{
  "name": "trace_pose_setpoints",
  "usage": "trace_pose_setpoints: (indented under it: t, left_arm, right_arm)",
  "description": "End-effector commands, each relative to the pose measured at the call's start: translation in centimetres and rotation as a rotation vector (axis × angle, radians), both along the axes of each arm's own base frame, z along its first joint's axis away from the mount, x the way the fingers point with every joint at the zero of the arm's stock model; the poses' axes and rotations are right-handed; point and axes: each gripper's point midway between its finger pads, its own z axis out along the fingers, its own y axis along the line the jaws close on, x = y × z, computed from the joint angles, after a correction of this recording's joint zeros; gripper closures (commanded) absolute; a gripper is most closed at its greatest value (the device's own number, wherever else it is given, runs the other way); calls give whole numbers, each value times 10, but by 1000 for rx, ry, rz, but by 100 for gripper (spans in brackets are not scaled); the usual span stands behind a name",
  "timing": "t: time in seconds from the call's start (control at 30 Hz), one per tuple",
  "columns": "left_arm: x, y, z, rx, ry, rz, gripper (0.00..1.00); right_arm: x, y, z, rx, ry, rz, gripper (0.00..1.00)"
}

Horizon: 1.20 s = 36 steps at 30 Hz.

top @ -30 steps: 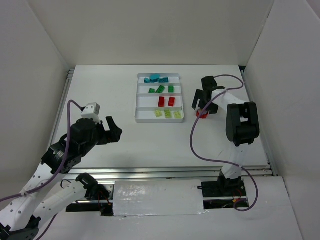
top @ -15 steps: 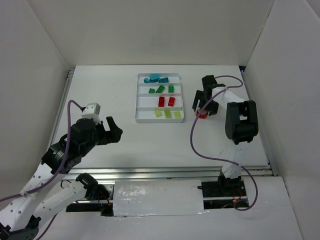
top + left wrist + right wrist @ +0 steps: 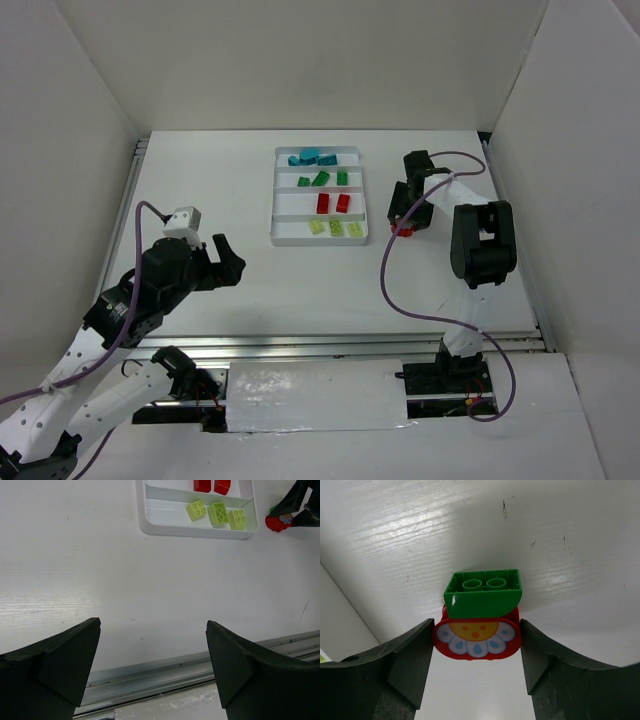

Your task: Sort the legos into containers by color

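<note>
The white tray (image 3: 272, 205) has four compartments: teal bricks (image 3: 312, 157) at the far end, then green bricks (image 3: 322, 179), red bricks (image 3: 333, 203) and yellow-green bricks (image 3: 335, 228). My right gripper (image 3: 405, 222) is down on the table just right of the tray. In the right wrist view its fingers (image 3: 412, 655) press both sides of a red flower brick (image 3: 477, 636) joined to a green brick (image 3: 482, 594). My left gripper (image 3: 230, 258) is open and empty over the near left table, wide apart in its wrist view (image 3: 152, 665).
The left wrist view shows the tray's near wall (image 3: 150, 527), the yellow-green bricks (image 3: 217, 514) and the red flower brick (image 3: 274, 523) to its right. A metal rail (image 3: 200, 662) runs along the table's near edge. White walls enclose the table.
My right gripper's fingers have narrowed around the red flower brick beside the tray. The left arm has not moved.
</note>
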Motion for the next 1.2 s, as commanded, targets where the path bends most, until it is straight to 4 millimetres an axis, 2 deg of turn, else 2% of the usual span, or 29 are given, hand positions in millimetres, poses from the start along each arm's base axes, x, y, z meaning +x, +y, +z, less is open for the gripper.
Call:
trace_pose_setpoints:
  t: [0.0,0.1,0.2,0.23,0.27,0.3,0.33,0.37,0.4,0.43,0.47,0.5,0.53,0.57,0.6,0.63,0.7,0.73,0.8,0.87,0.9,0.97,1.0,1.07,1.17]
  left_arm:
    - [4,-5,10,-11,-47,-24,0]
    - [5,-5,10,-11,-47,-24,1]
    - [5,-9,10,-19,-43,-40,0]
    - [4,-12,10,-29,-41,-53,0]
    - [4,-14,11,-37,-40,-61,0]
    - [4,-16,11,-53,-27,-56,1]
    - [3,-19,13,-73,-17,-55,0]
    - [0,-21,13,-109,10,-41,0]
    - [-1,-23,14,-127,21,-35,0]
    - [-2,-26,21,-160,26,-38,0]
    - [-4,-29,25,-200,40,-28,0]
    - [-6,-30,31,-227,36,-29,0]
    - [-7,-32,42,-261,25,-29,0]
    - [-10,-35,49,-302,26,-26,1]
    - [-12,-35,59,-336,6,-27,1]
    - [-13,-35,69,-367,-7,-26,0]
    - [-18,-41,80,-440,-10,-44,0]
    - [-18,-45,86,-471,-18,-57,0]
    - [-21,-53,86,-519,14,-72,0]
    - [-21,-61,86,-554,40,-86,0]
    - [-24,-71,80,-567,82,-129,0]
    - [-25,-85,82,-614,98,-192,1]
    - [-24,-93,71,-613,135,-212,1]
    - [-29,-108,71,-635,153,-305,3]
    - [-28,-121,46,-603,239,-357,6]
  right_arm:
    - [-1,0,5,1,-7,17,100]
    - [-2,7,10,10,-30,41,100]
    - [-2,27,35,9,-107,107,100]
    - [-1,34,56,6,-171,136,100]
    - [-2,42,66,7,-205,165,100]
    - [-13,63,70,15,-221,229,100]
    - [-14,76,97,26,-313,291,100]
    - [-32,102,94,40,-319,377,100]
    - [-37,114,104,42,-361,415,100]
    - [-42,129,125,56,-443,469,100]
    - [-54,139,123,63,-448,515,100]
    - [-67,160,128,87,-471,586,100]
    - [-79,177,144,144,-524,665,100]
    - [-90,190,149,183,-543,724,100]
    - [-107,200,144,219,-540,789,100]
    - [-131,225,165,295,-606,903,100]
    - [-158,246,172,344,-676,1011,100]
    - [-180,259,187,355,-741,1056,100]
    - [-199,268,198,387,-824,1095,100]
    - [-222,278,199,436,-842,1155,100]
    - [-228,280,207,453,-868,1172,100]
    - [-242,287,213,474,-877,1212,100]
    - [-245,288,215,476,-881,1221,100]
    - [-250,291,223,491,-896,1236,100]
    - [-257,297,233,509,-910,1258,100]
